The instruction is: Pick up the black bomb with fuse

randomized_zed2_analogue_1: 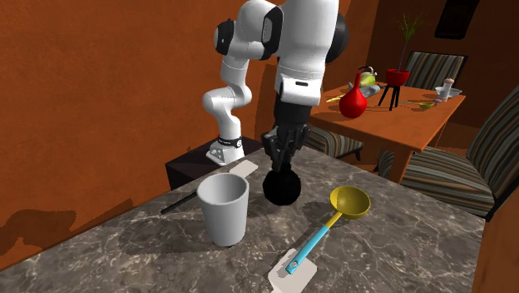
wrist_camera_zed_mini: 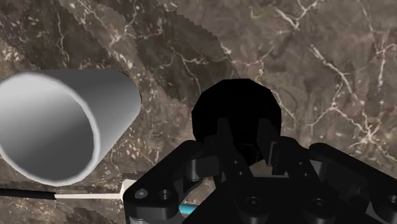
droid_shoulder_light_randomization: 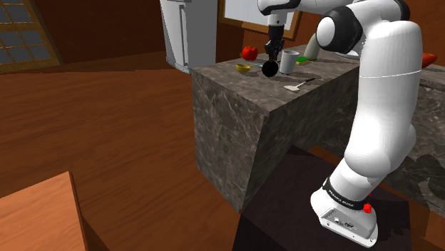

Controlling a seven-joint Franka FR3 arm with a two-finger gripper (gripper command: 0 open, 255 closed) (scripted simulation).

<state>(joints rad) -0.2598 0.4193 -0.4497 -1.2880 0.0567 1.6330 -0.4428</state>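
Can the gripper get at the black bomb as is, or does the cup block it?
Likely yes. The gripper hangs right over the bomb. The grey cup stands beside the bomb, apart from it, and the yellow ladle lies on its other side. Nothing sits between gripper and bomb.

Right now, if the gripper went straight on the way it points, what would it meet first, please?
The black bomb, directly under the gripper and apparently already at its tips; the veined stone counter lies beneath it.

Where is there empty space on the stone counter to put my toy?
Bare counter lies beyond the yellow ladle, toward the second exterior view's right, and beside the cup, toward its left. Around the bomb it's crowded.
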